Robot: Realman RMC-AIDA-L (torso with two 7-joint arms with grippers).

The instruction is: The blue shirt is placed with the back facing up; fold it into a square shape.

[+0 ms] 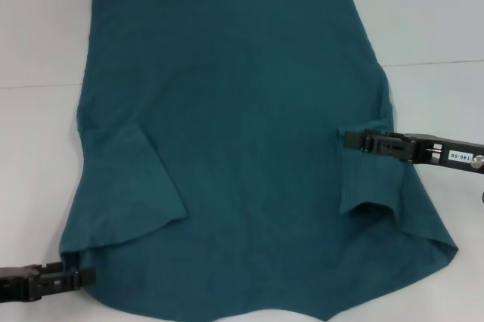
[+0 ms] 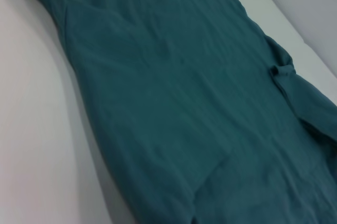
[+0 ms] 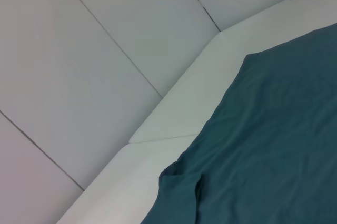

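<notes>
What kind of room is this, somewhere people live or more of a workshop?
Likely a lab or test bench: a blue shirt spread on a bare white table, a left gripper and right gripper at its edges, pale panels behind.

A white table (image 1: 423,20), crossed by a thin seam, carries the blue shirt (image 1: 242,133) spread flat, plain side up, both sleeves folded inward; its near hem reaches the bottom edge of the head view.

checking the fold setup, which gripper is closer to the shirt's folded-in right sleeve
Right. The right gripper sits at the top of the right sleeve, hovering above the blue shirt there. The left gripper is at the shirt's near left corner, across the shirt from that sleeve.
</notes>
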